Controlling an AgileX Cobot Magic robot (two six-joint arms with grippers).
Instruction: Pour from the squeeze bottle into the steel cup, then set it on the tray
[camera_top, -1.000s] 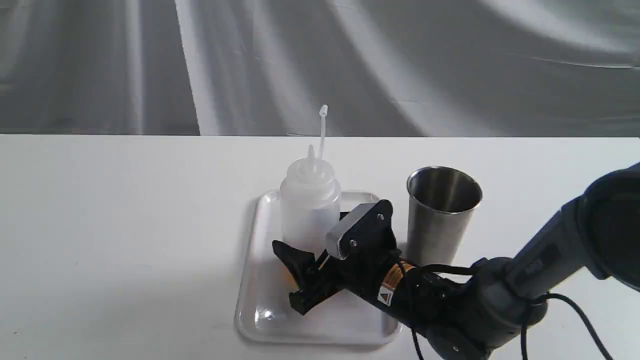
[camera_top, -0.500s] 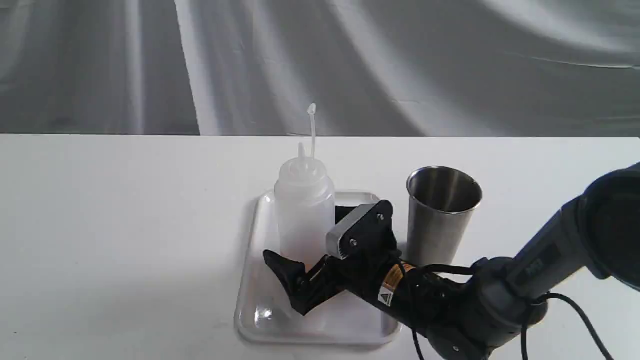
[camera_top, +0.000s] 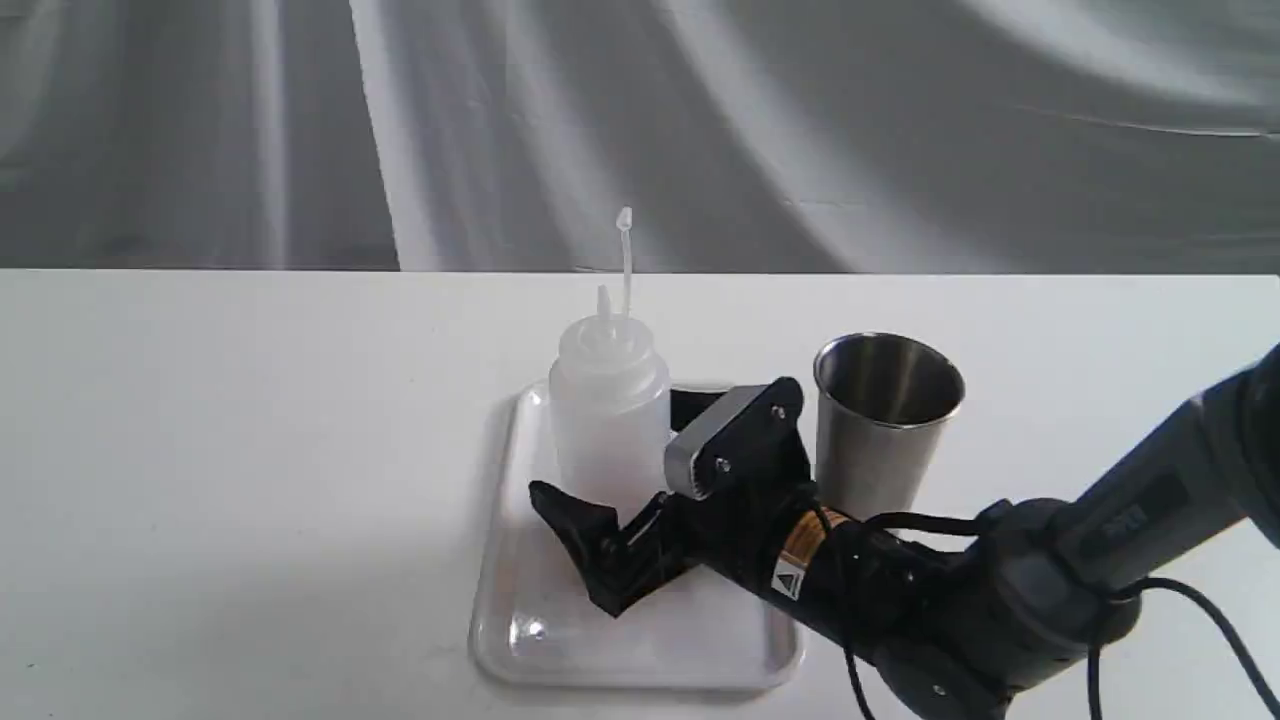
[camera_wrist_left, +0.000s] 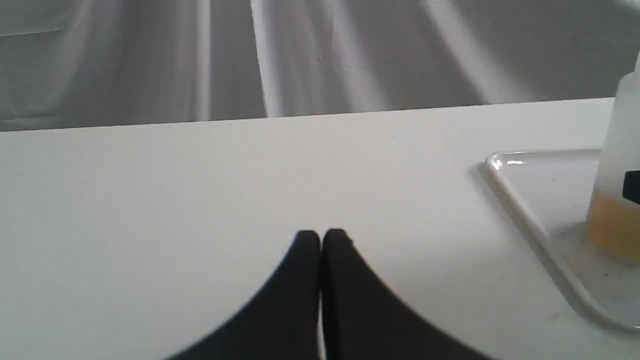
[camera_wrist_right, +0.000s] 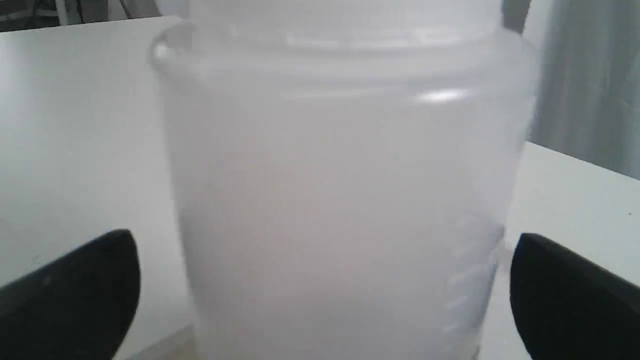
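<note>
Right gripper (camera_wrist_right: 322, 260) splayed open either side of the squeeze bottle (camera_top: 608, 420), upright on the tray (camera_top: 640, 655) at frame centre, and a skewed pull-out could clip it, toppling it toward the steel cup (camera_top: 885, 430)!

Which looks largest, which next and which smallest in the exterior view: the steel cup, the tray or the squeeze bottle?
1. The tray, widest by far.
2. The squeeze bottle, taller than the cup.
3. The steel cup, shorter but wider at its rim, so close to the bottle.
</note>
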